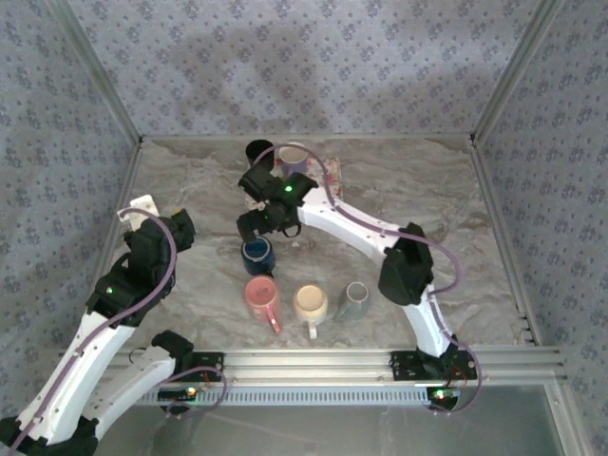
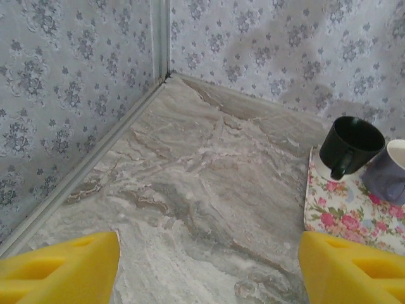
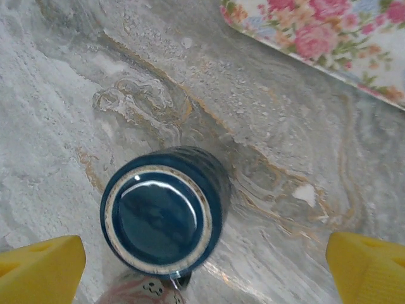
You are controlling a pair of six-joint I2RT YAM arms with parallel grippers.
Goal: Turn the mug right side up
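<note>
L gripper [image 2: 209, 263] open, nothing btwn fingers, over bare table [image 2: 209, 164] nr left wall. Mid-table, blue mug [image 3: 161, 218] stands upside down, base up, just behind pink mug [image 1: 261, 296]. R gripper [image 3: 204, 266] above it, jaws wide, fingers clear of its sides. Floral tray [image 3: 329, 31] back-centre.
</note>
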